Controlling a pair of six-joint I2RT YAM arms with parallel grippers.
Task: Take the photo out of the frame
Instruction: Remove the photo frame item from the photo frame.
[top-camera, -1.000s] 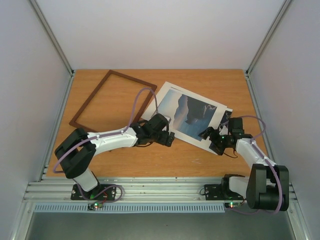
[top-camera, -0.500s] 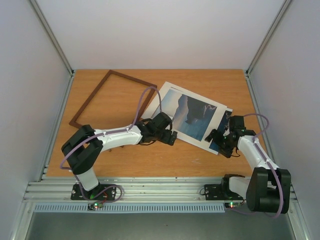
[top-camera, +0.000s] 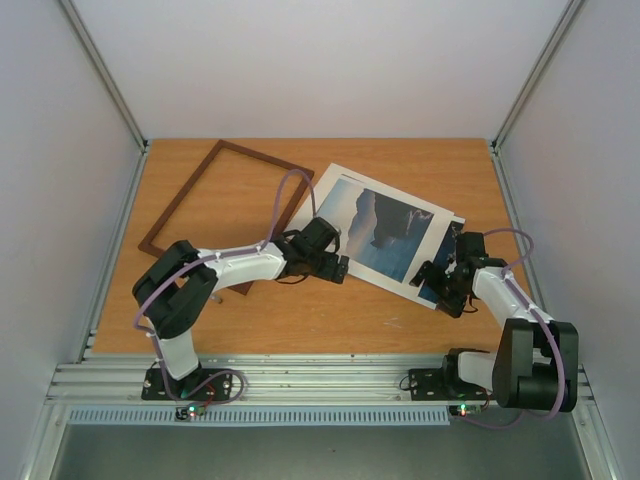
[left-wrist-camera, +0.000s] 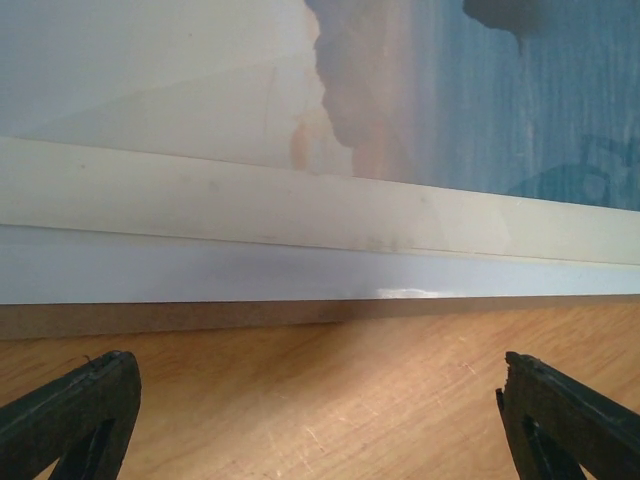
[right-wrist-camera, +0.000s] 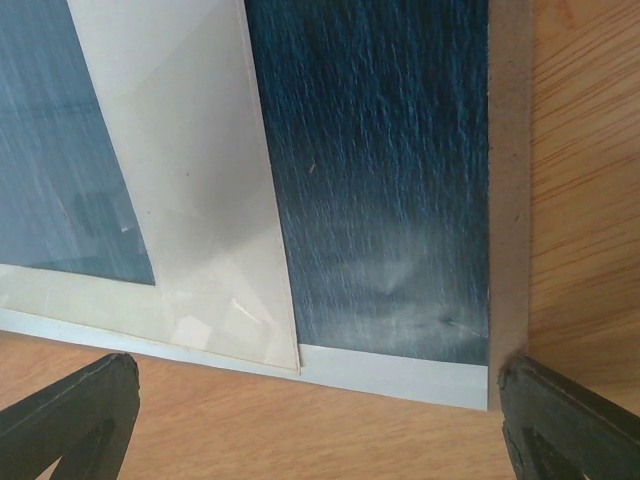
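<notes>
Here, white mat board (top-camera: 325, 185) overlaps the photo (top-camera: 385, 228).

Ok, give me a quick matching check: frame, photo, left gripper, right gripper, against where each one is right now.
1 frame
2 photo
3 left gripper
4 right gripper

A open, at the photo's uncovered corner
B empty, lying far left
C under the white mat board
D open, facing the mat's near edge

Pairs: 1-B, 2-C, 3-D, 4-A
</notes>
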